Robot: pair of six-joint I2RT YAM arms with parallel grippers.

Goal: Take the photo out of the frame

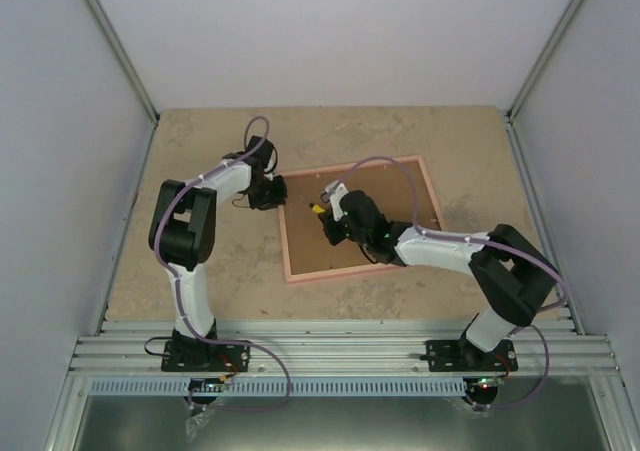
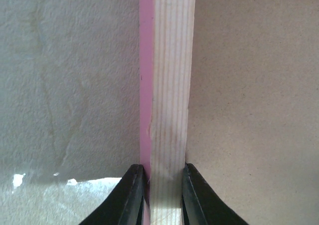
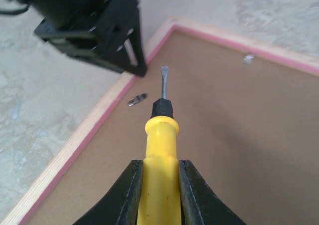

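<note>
A pink frame (image 1: 433,193) lies face down on a table (image 1: 190,141), brown board (image 1: 305,251) upward. The photo is out of sight, presumably beneath the board.

The step in hand looks like freeing a small metal tab (image 3: 137,100) by the left rail. To do it well, the blade should probably slide in low beside the tab and swing it gently off the board while the frame is held steady. A second tab (image 3: 248,59) shows at the far rail.

The right gripper (image 3: 160,172) has narrow jaws pinching the yellow handle of a screwdriver (image 3: 160,130). Its flat tip is near the tab, and whether it touches the board is unclear. The left gripper (image 2: 161,177) clamps across the left rail.
</note>
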